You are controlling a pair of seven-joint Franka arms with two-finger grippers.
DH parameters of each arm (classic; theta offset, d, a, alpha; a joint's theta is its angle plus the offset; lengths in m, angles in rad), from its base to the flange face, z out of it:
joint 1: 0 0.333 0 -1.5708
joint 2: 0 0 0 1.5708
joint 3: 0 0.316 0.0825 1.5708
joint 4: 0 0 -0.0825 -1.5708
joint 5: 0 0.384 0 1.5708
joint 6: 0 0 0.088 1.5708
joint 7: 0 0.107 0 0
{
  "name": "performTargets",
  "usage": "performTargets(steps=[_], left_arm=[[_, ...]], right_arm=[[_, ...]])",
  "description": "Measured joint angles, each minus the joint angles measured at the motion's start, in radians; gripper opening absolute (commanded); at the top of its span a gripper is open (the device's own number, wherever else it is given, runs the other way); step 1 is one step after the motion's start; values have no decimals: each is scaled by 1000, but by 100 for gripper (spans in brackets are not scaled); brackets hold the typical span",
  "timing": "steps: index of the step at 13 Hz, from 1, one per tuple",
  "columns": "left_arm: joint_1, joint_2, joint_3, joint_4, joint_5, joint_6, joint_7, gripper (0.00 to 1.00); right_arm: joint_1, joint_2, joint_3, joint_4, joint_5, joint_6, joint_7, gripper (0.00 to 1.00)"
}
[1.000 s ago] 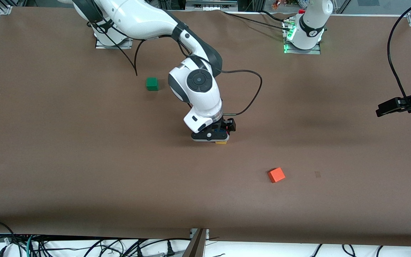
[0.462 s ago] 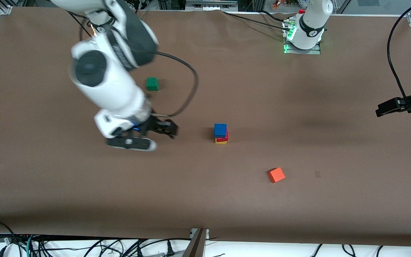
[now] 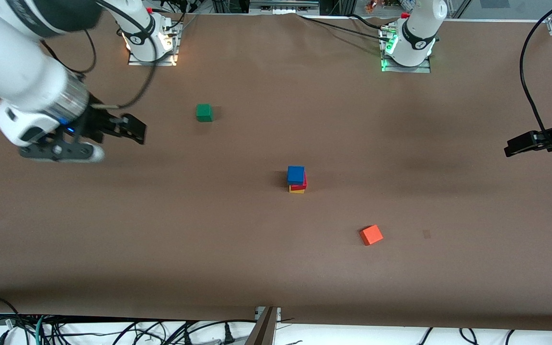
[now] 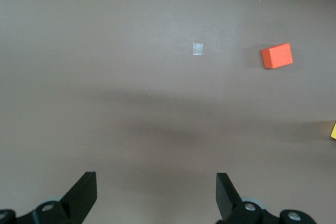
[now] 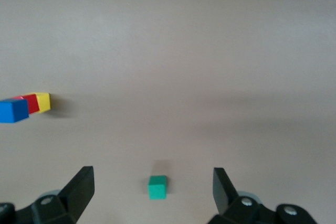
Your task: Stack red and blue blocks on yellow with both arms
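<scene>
Hovering, my right pincer (image 3: 82, 143) gapes wide and empty over the worktop (image 3: 276, 268) at its own end. Left pincer (image 4: 156, 198) waits, equally spread, empty. Blue block (image 3: 295, 174) tops red block (image 3: 300, 184) on yellow (image 3: 297, 190), mid-worktop. Blue sits slightly offset; a jolt might topple it. Open room all round.

1. The blue block (image 3: 295, 174) is solid medium blue.
2. The red block (image 3: 300, 186) is deep crimson.
3. The yellow block (image 3: 296, 191) is bright yellow.
4. The green cube (image 3: 204, 112) is plain green.
5. The orange cube (image 3: 371, 235) is a lighter orange-red.
6. The table (image 3: 276, 268) is flat brown.
7. Both arms are glossy white with dark grey joints and black grippers.
</scene>
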Motion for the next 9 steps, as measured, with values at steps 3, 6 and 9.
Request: performTargets(steps=[3, 6, 9], left_arm=[[0, 0, 0, 0, 0, 0, 0, 100], [0, 0, 0, 0, 0, 0, 0, 100], [0, 0, 0, 0, 0, 0, 0, 100]], right_arm=[[-78, -169, -7, -282, -3, 122, -101, 100], [-181, -203, -8, -365, -37, 156, -256, 100], [-184, -203, 3, -363, -72, 165, -276, 100]])
